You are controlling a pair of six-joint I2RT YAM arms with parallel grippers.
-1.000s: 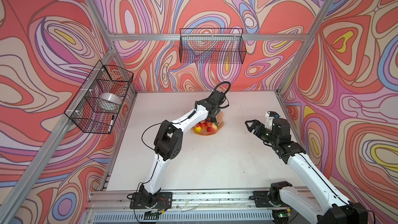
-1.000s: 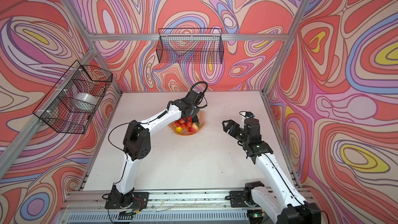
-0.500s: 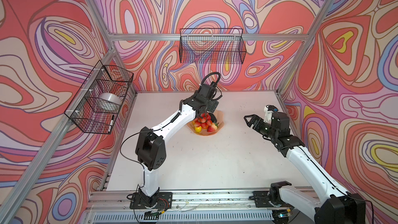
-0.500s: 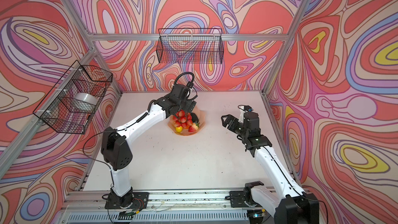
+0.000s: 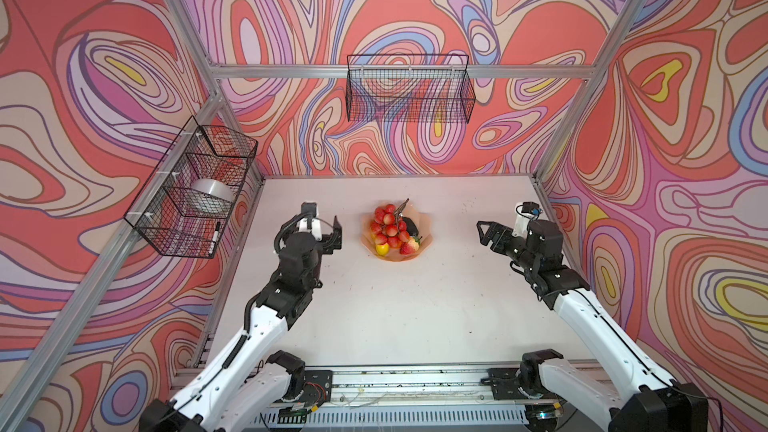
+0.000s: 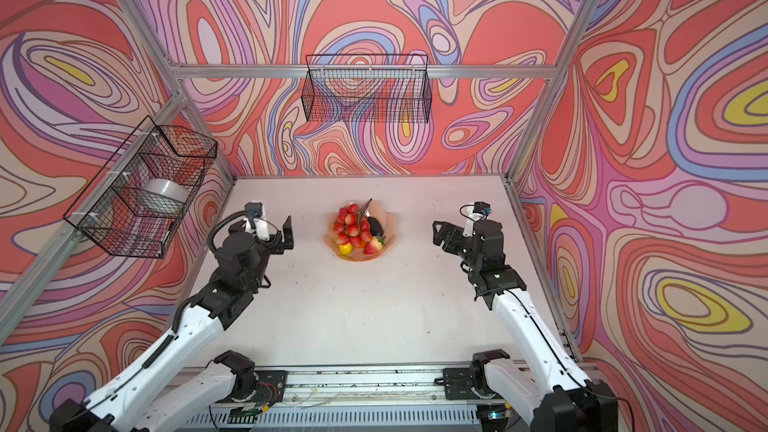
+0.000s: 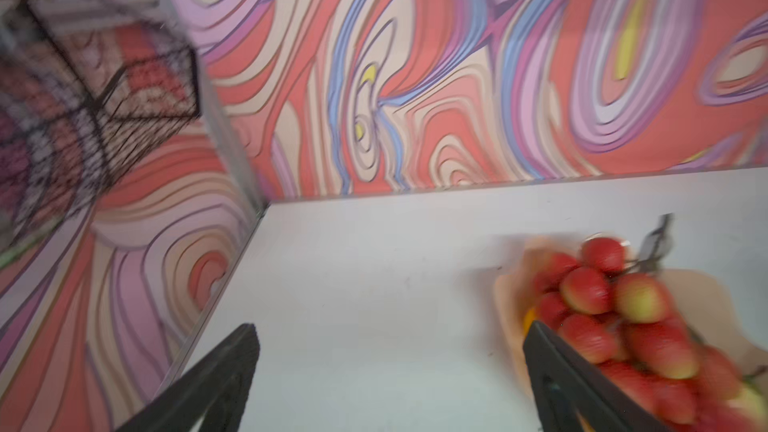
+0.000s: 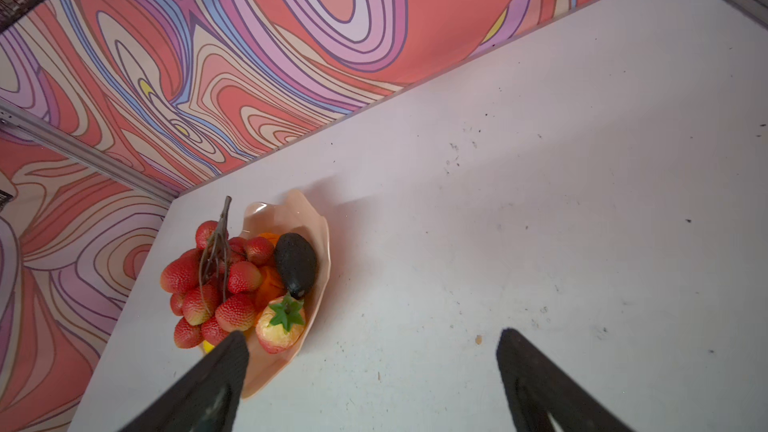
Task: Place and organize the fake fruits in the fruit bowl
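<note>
The left wrist view is motion-blurred, and its edge cuts off the fruit bowl (image 7: pixel 509 305); a black finger (image 7: pixel 561 376) hides part of the grapes (image 7: pixel 602 305). In both top views, grapes hide the oranges in the bowl

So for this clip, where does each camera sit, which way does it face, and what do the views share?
Top views: high at the front, looking down at the table; both arms show, with the left gripper and right gripper open.
Left wrist: on the left arm, facing the back corner; open gripper and blurred grapes show.
Right wrist: on the right arm, facing the bowl; open gripper shows.
Shared: every view shows the bowl and grapes.
</note>
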